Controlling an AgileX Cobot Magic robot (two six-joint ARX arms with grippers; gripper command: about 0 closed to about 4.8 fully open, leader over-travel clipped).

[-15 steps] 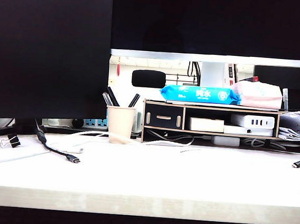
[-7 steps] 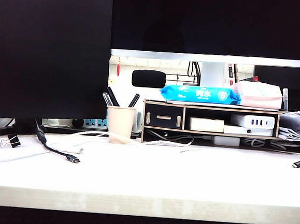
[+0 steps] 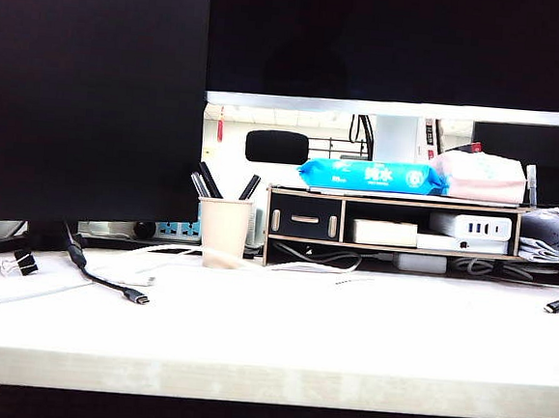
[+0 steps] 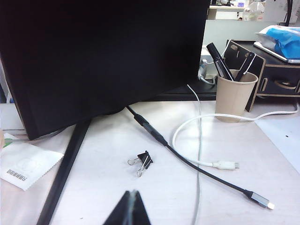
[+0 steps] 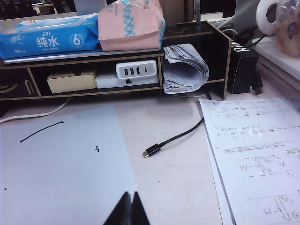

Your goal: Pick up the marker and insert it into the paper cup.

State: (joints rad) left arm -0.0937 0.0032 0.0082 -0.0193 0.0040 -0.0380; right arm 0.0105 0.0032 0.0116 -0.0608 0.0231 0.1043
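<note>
Judging progress: looks done or nearly so; several dark pens stand in the paper cup [image 3: 223, 232], no loose marker lies on the desk [image 3: 347, 340] in any view.
Marker: can't pick it out for sure; tallest dark barrel in the cup [image 4: 219, 61] is the likeliest, but white print isn't legible, too small to tell.
Cup pos: upright, far left-of-centre on desk, just left of the black wooden organizer [image 3: 394, 233], right of the big dark monitor [image 3: 90, 88].
Cup contents: approx three dark sticks lean out over the rim, tips up.
Left hand [image 4: 131, 206]: fingers pressed together to a point, nothing between them; hovers over near-left desk, well apart from cup, touching nothing.
Right hand [image 5: 129, 208]: also closed tight, empty; sits over the pale sheet at near right, well apart from cup.
Ext view: neither arm shows in it; both seem pulled back to the near edge.
Near left hand: binder clip [image 4: 142, 161], black USB-C cable [image 4: 206, 176], white cable [image 4: 201, 159]; none touched.
Near right hand: loose black cable end [image 5: 154, 150], handwritten paper [image 5: 258, 154].
On organizer: blue wet-wipes pack [image 3: 371, 176], pink tissue pack [image 3: 481, 176].
Left to do: prob. nothing, if the marker is indeed among the pens; otherwise it's out of sight.
</note>
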